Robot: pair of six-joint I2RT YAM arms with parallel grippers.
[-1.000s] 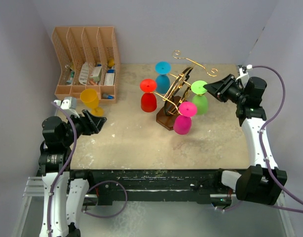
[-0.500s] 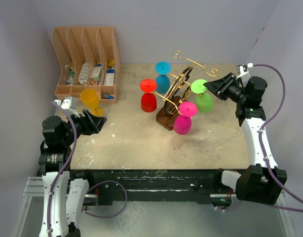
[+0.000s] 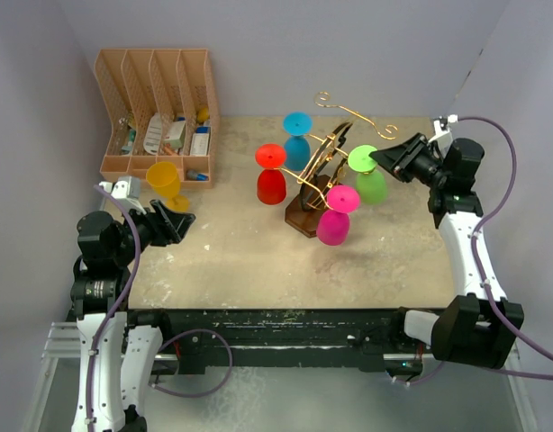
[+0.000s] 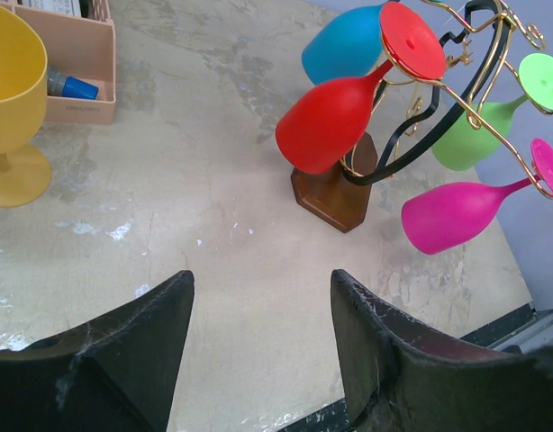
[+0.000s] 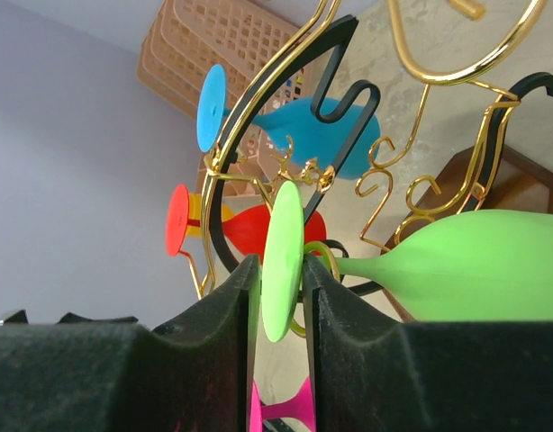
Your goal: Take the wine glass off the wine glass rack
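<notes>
Organizer (image 3: 114,90) — small items (image 3: 164,133); rack (image 3: 303,218) — glasses (image 3: 371,184)

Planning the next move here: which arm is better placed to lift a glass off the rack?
Right. The right end effector straddles the foot of the green glass at the rack; the left end effector hangs open across the table by the yellow glass.

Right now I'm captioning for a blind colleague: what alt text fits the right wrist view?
The right gripper straddles the round foot of a green wine glass hanging on the gold wire rack. Behind it hang a blue glass and a red glass.
</notes>
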